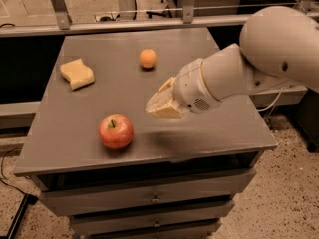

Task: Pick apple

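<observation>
In the camera view, the apple (pixel 115 131) sits upright near the front edge of the grey surface (pixel 65 128), left of centre, with its stem dimple facing up and nothing touching it. It is round, red and yellow-streaked, and the largest fruit in sight. It will probably handle as a firm, fairly heavy thing for its size. Its smooth, waxy skin could slip under a light pinch, and its round body may roll if nudged off-centre. The skin bruises under too much force. The safest hold seems to be across its widest girth, with the contact points on opposite sides at mid-height, or from above astride the stem.

The end effector (pixel 162 106) hangs above the surface to the right of the apple and a little farther back, near it but clearly apart. It holds nothing. Whether it is released or clenched cannot be told from this angle. The white arm (pixel 234 73) reaches in from the right. A smaller orange fruit (pixel 147 58) and a pale yellow sponge (pixel 77 73) lie well behind, away from the apple.
</observation>
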`<state>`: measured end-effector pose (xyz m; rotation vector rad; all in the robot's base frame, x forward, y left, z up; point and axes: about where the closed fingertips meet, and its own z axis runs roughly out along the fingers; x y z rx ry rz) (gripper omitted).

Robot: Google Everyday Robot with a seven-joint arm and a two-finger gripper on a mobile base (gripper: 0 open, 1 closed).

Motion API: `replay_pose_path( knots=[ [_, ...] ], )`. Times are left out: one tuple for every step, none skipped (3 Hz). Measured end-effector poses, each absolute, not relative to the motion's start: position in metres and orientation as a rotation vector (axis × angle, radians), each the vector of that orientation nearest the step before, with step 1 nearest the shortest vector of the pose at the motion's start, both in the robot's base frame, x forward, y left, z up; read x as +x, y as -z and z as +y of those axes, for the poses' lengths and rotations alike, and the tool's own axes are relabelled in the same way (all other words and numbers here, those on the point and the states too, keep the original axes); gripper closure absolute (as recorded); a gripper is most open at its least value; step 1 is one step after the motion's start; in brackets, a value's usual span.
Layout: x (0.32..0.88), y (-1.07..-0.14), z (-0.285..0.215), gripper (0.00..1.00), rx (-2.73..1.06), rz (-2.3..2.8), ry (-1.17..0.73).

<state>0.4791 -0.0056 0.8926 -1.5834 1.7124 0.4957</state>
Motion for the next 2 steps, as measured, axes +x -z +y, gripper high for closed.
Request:
replay_pose_path(
  knots=[
    [0.4786,-0.8941,-0.0045,0.83,-1.586,1.709,-0.494],
    [0.4778,-0.8948,-0.0028,0.6,-1.59,1.707,-0.494]
  ],
)
